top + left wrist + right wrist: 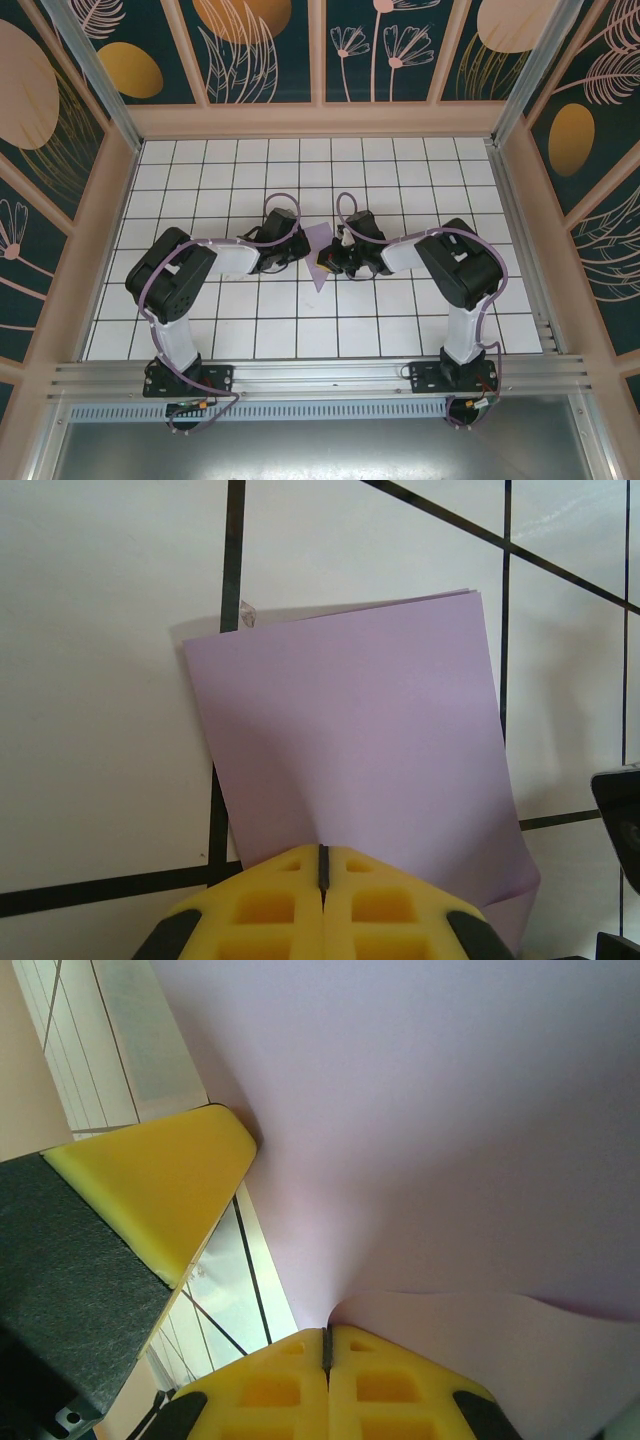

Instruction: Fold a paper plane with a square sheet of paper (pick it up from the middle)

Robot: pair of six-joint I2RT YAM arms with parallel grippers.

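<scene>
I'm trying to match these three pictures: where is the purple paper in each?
Top external: purple paper mid-table, between the two arm tips.
Left wrist: centre, just above the yellow jaws.
Right wrist: top and right, very close.
Shared landmark: the black tile lines.

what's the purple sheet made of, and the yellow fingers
Purple sheet: looks like thin matte paper; it puckers where pinched. Yellow fingers of the left end effector: probably moulded plastic or rubber, matte, with a recessed grid; hard to tell which.
</scene>
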